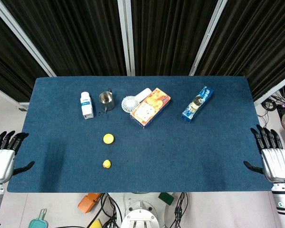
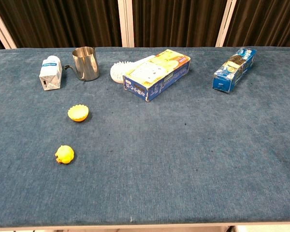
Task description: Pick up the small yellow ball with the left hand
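Observation:
The small yellow ball lies on the blue table near its front edge, left of centre. A slightly larger, flatter yellow object sits just behind it. My left hand hovers off the table's left front corner, fingers spread and holding nothing, well to the left of the ball. At the right front corner my right hand is likewise spread and holding nothing. Neither hand shows in the chest view.
Along the back stand a white bottle, a metal cup, a white handheld fan, a yellow-and-blue box and a blue cookie packet. Black curtains hang behind the table.

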Robot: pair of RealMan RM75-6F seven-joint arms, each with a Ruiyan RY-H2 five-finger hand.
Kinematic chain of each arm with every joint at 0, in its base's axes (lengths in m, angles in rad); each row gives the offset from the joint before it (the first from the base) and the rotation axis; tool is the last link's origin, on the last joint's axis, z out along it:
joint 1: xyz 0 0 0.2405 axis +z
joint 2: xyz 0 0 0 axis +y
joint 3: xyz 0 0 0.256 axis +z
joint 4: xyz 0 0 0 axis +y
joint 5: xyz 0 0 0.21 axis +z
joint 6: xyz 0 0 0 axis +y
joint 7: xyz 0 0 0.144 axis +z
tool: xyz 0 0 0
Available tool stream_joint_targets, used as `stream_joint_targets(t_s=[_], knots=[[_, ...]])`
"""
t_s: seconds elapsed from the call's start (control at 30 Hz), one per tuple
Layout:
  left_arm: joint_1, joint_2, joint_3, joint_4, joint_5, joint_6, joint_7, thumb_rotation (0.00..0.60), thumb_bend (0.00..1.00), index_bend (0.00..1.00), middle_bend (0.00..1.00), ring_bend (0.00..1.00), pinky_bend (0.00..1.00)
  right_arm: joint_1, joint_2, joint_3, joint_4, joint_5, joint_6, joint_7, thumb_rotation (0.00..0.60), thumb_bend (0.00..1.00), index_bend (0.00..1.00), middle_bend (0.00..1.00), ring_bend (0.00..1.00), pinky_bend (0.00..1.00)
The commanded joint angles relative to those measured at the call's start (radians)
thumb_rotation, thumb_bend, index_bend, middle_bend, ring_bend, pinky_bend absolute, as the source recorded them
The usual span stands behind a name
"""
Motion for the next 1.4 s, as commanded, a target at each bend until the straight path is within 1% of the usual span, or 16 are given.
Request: stream_joint_targets(t_s=[0.03,0.1,0.2,0.3,0.43,0.6,0.67,0.83,1.0,1.07,1.2,1.4], knots=[[-0.003,-0.005,0.001,0.004,0.001,-0.006,-0.002,0.6,0.15,0.16,0.15,0.09,0.01,0.001,0.001,0.0,0.001,-0.001,-0.001,0.002,0.6,0.15,0.0,0.04,0.0,0.06],[-0.005,-0.006,0.0,0.002,0.004,-0.006,-0.002,0.6,0.15,0.17,0.16,0.1,0.01,0.0,0.003,0.0,0.001,-0.001,0.001,0.007,0.6,0.15,0.0,0.04,0.0,0.06],[-0.011,-0.006,0.001,-0.006,0.019,-0.007,-0.001,0.6,0.17,0.21,0.17,0.11,0.01,-0.003,0.005,0.001,0.008,-0.001,0.008,0.017,0.6,0.15,0.0,0.04,0.0,0.06],[-0.03,-0.006,0.006,-0.022,0.054,-0.019,-0.009,0.6,0.21,0.25,0.19,0.13,0.01,-0.009,0.003,0.003,0.017,-0.004,0.023,0.03,0.6,0.15,0.0,0.04,0.0,0.06],[-0.073,-0.019,0.009,-0.037,0.108,-0.052,-0.012,0.6,0.21,0.28,0.19,0.13,0.01,-0.017,0.004,0.004,0.027,-0.012,0.043,0.048,0.6,0.15,0.0,0.04,0.0,0.06],[-0.142,-0.06,0.02,-0.048,0.177,-0.123,-0.011,0.6,0.21,0.31,0.19,0.13,0.01,-0.026,0.001,0.003,0.038,-0.02,0.063,0.061,0.6,0.15,0.0,0.04,0.0,0.06],[-0.19,-0.09,0.031,-0.05,0.217,-0.185,0.0,0.6,0.21,0.31,0.19,0.13,0.01,-0.03,0.0,0.002,0.041,-0.02,0.069,0.064,0.6,0.15,0.0,0.04,0.0,0.06],[-0.275,-0.162,0.038,-0.043,0.265,-0.287,0.033,0.6,0.19,0.34,0.19,0.13,0.01,-0.034,-0.001,-0.001,0.042,-0.023,0.073,0.061,0.6,0.15,0.0,0.04,0.0,0.06],[-0.348,-0.232,0.035,-0.027,0.254,-0.402,0.09,0.6,0.17,0.34,0.17,0.09,0.01,-0.04,-0.005,-0.003,0.043,-0.025,0.078,0.062,0.6,0.15,0.0,0.04,0.0,0.06],[-0.364,-0.256,0.032,-0.013,0.241,-0.431,0.12,0.6,0.16,0.34,0.16,0.08,0.01,-0.041,-0.006,-0.004,0.044,-0.024,0.078,0.063,0.6,0.15,0.0,0.04,0.0,0.06],[-0.382,-0.301,0.026,0.016,0.197,-0.472,0.174,0.6,0.16,0.34,0.14,0.05,0.01,-0.044,-0.007,-0.004,0.046,-0.022,0.08,0.066,0.6,0.15,0.0,0.04,0.0,0.06],[-0.393,-0.335,0.034,0.05,0.17,-0.487,0.235,0.6,0.19,0.37,0.13,0.03,0.01,-0.045,-0.01,-0.003,0.049,-0.021,0.078,0.068,0.6,0.15,0.0,0.04,0.0,0.06]])
